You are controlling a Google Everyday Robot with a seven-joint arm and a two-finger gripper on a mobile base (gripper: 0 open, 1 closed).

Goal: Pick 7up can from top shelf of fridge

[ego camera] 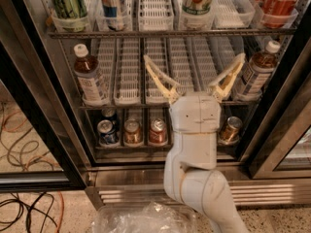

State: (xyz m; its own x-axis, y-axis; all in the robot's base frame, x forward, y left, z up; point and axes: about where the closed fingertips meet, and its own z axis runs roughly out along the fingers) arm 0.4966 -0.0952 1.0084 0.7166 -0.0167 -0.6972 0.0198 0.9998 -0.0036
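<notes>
1. The 7up can (198,1) stands on the top shelf (170,33) of the fridge (46,125), in a white lane tray just right of the shelf's middle. Its upper part is cut off, so I judge it, probably rightly, by the white body and green-and-red mark alone.
2. On that same shelf a dark green can (68,1) stands at the far left with a blue-and-white can (112,1) beside it. A red Coca-Cola can (282,1) stands at the far right.
3. My jaws are spread wide and hold nothing. The two cream fingers (160,79) fan out in a V in front of the middle rack (131,101), one level below the 7up can and not touching it.
4. Two brown bottles (90,76) stand at the ends of that rack, and my jaws sit between them.
5. Small cans (132,131) line the rack beneath, beside my arm (194,144).
6. Cables (19,130) lie on the floor at left; crinkled clear plastic (146,220) lies by the arm's base.
</notes>
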